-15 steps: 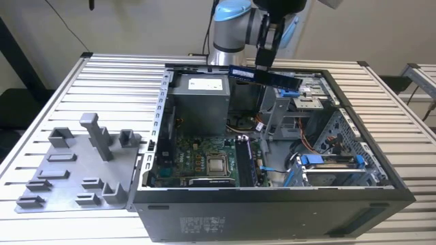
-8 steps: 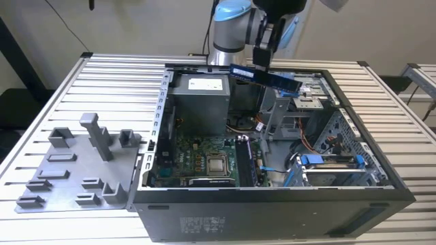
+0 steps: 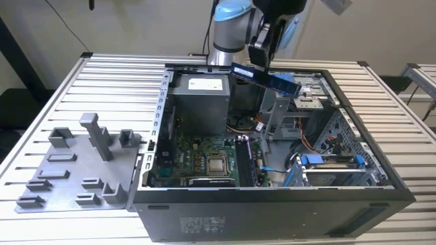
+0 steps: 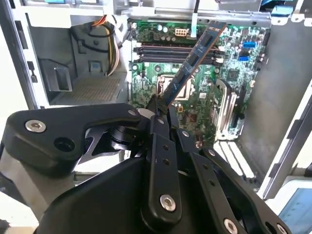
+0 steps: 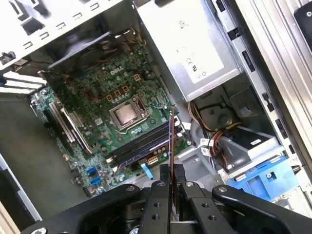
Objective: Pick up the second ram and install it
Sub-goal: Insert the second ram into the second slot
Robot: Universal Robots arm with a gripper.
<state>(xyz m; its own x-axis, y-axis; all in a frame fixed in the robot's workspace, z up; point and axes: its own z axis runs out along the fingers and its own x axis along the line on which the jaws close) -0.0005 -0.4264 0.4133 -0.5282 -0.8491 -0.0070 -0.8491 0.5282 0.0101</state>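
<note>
The arm stands at the far side of the slatted metal table [image 3: 109,81]. Its wrist is tipped so the black two-finger gripper [image 3: 261,62] hangs over the far part of the open black computer case [image 3: 272,214]. The fingers [image 4: 160,126] are pinched tight around the middle of the second ram [image 3: 279,82], a long flat dark blue-green circuit stick with black chips. It's up in the air, tilted, well clear of the green motherboard [image 3: 197,153] below.

In the first wrist view the stick shows edge-on over the long dark memory slots [image 5: 139,142] beside the silver processor socket [image 5: 126,114].

Room's tight-ish down there. There's a grey power supply box [image 3: 199,102] on one side and a metal drive cage with blue clips [image 3: 334,166] at the exterior view's right. A grey plastic holder tray [image 3: 68,173] sits beside the case, at the exterior view's left.
</note>
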